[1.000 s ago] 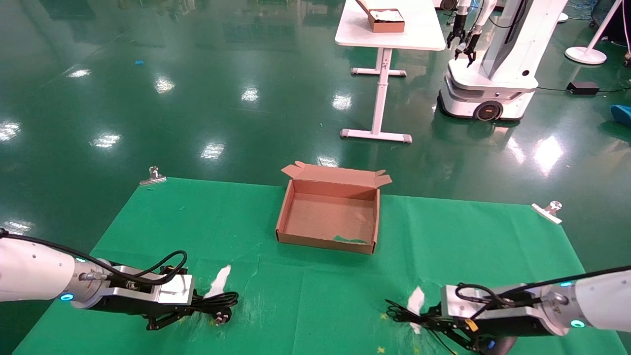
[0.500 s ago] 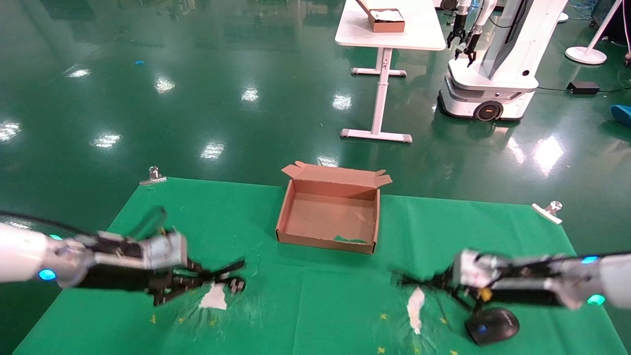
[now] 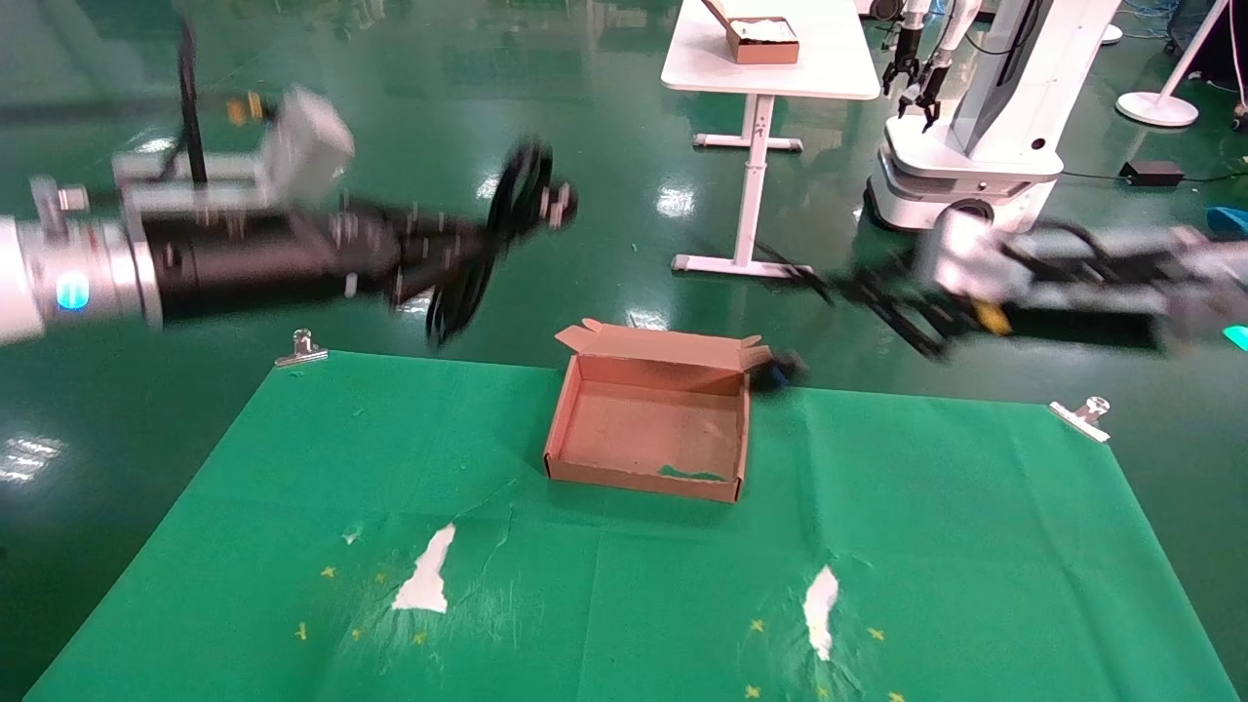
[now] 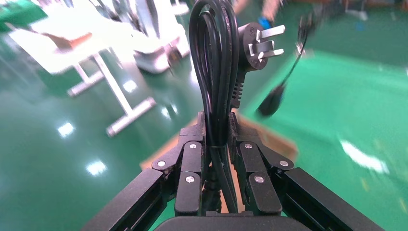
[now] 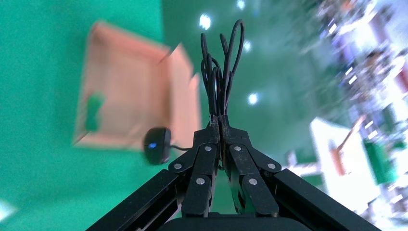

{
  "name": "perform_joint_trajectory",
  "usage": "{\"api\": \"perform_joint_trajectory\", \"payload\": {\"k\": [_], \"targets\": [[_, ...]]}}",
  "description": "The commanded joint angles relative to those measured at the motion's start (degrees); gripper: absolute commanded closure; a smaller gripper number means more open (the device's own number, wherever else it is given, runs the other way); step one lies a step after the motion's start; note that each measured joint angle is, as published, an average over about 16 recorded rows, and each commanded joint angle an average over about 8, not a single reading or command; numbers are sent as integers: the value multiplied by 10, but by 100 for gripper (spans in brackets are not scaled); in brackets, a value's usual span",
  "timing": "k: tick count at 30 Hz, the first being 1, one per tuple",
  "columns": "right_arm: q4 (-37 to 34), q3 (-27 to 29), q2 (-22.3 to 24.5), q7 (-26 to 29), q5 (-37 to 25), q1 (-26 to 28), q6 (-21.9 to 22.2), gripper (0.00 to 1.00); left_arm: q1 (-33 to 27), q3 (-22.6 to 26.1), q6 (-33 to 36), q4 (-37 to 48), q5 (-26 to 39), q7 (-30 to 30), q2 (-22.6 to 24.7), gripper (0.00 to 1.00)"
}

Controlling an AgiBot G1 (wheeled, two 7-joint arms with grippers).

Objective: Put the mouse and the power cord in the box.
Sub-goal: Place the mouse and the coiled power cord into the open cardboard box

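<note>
Grippers are both raised above the bench [image 3: 292,468]. Left gripper [image 3: 429,255] is clamped on the coiled power cord [image 3: 492,229], held high, left of the box [image 3: 648,429], plug at the far end. Right gripper [image 3: 877,292] pinches the cable loops of the mouse [image 3: 780,371], which dangles just beside the box's far right corner. Box sits open mid-bench.

1. I see the box [image 3: 651,429] on the cloth-covered table [image 3: 292,468], at the middle of its far edge.
2. My left gripper [image 3: 429,249] holds the power cord [image 3: 487,244] in the air beyond the far-left corner.
3. My right gripper [image 3: 877,292] holds the mouse [image 3: 780,370] by its cable; the mouse hangs just beside the box's far-right corner.
</note>
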Motion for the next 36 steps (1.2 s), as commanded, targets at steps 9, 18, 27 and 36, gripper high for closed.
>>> {"api": "perform_joint_trajectory", "payload": {"k": [9,18,27,36], "targets": [[-99,-4,-161,-47,-12,5,168,100,-29,-8,-69,-1,-12,-6,6,100],[-142,-25,-207,-92,-23,-69,253,100,-9,9,-25,0,13,16,-29,100],[-121,-42,-205,-106,-6,-95,234,7,15,31,-21,-8,45,53,-33,100],[-128,-32,-200,-123,34,-94,265,0,37,46,-143,-18,68,98,33,100]]}}
